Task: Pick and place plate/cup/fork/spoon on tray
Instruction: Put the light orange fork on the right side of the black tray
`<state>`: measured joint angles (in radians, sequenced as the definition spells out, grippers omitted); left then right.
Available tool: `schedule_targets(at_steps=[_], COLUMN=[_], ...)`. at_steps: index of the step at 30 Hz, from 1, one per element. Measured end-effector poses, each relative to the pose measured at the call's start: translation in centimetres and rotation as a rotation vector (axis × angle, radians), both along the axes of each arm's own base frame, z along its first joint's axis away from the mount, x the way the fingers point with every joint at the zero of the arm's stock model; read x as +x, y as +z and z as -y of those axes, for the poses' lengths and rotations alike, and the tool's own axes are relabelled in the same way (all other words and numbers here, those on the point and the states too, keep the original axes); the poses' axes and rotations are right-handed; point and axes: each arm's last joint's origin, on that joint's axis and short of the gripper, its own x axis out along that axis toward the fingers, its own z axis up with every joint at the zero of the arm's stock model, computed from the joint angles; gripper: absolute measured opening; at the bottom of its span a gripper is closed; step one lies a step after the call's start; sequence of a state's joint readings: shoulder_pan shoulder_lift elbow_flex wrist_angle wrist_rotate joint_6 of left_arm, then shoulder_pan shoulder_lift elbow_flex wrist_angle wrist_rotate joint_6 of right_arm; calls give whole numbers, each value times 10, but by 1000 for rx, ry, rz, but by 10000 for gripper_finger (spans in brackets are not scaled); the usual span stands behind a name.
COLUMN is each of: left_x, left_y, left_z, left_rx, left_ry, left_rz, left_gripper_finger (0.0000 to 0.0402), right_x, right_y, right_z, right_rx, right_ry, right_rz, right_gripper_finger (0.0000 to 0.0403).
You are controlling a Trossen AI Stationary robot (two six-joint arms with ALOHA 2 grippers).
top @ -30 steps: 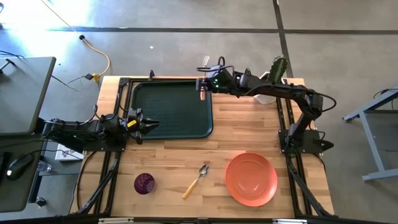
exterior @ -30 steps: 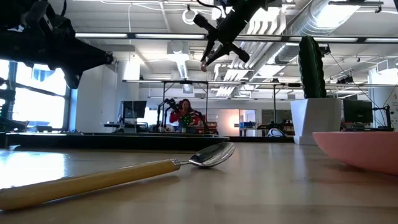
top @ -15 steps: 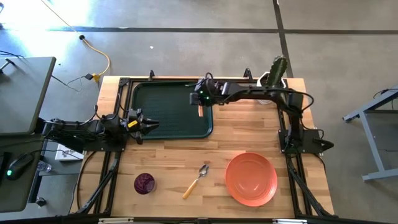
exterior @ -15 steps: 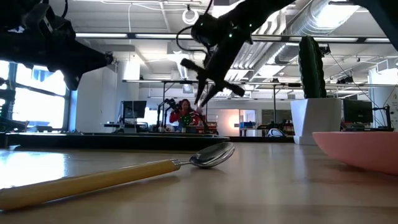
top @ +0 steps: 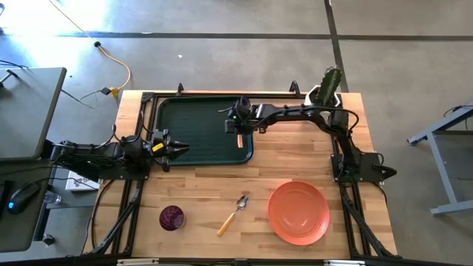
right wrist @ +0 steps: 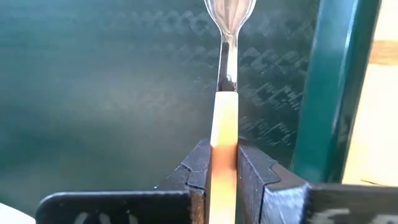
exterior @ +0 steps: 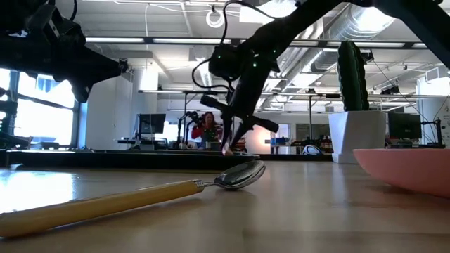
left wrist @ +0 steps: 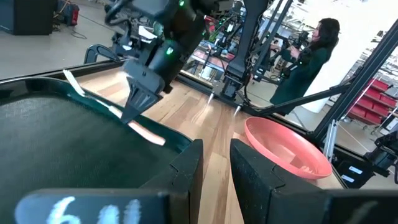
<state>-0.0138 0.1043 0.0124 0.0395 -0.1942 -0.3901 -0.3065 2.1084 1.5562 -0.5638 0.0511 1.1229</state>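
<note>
The dark green tray (top: 199,129) lies at the table's far left. My right gripper (top: 238,125) is low over the tray's right end, shut on the fork (top: 239,138). The fork's tines (right wrist: 229,11) point toward the far edge, over the tray floor. My left gripper (top: 176,148) waits at the tray's near left edge, its fingers (left wrist: 186,177) a narrow gap apart and empty. The salmon plate (top: 298,213), the spoon (top: 233,214) and the purple cup (top: 171,218) rest on the wood near the front edge. My right gripper pinches the fork's orange-tan handle (right wrist: 224,124) between its two fingers, about midway along. The fingers come from above, pointing down, and lie across the fork. The fork is nearly level, its handle end (left wrist: 155,135) toward the near edge. I cannot tell whether it touches the tray.
A white pot with a cactus (top: 327,90) stands at the far right corner, behind my right arm. The tray's raised right rim (right wrist: 333,93) is close beside the fork. A person (left wrist: 311,59) stands in the room beyond the table.
My right gripper has come down from high above the tray's far right corner and moved toward the near edge, carrying the fork. It is now low over the tray's right end, with the fork still in its hold.
</note>
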Motion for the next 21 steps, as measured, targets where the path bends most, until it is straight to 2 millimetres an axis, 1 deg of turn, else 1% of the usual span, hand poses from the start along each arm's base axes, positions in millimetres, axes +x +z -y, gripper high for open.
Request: schedule_targets(at_steps=[8, 16, 21], left_x=[0, 0, 0], left_y=[0, 0, 0], left_z=[0, 0, 0], left_rx=[0, 0, 0], left_ry=[-1, -1, -2], left_rz=[-1, -1, -1], left_gripper_finger=[71, 71, 71], right_x=[0, -1, 1], right_y=[-12, -13, -22], right_z=[0, 0, -1], right_rx=[30, 41, 71], right_ry=[-19, -18, -9], right_rz=[-33, -45, -55], right_gripper_finger=[30, 30, 30])
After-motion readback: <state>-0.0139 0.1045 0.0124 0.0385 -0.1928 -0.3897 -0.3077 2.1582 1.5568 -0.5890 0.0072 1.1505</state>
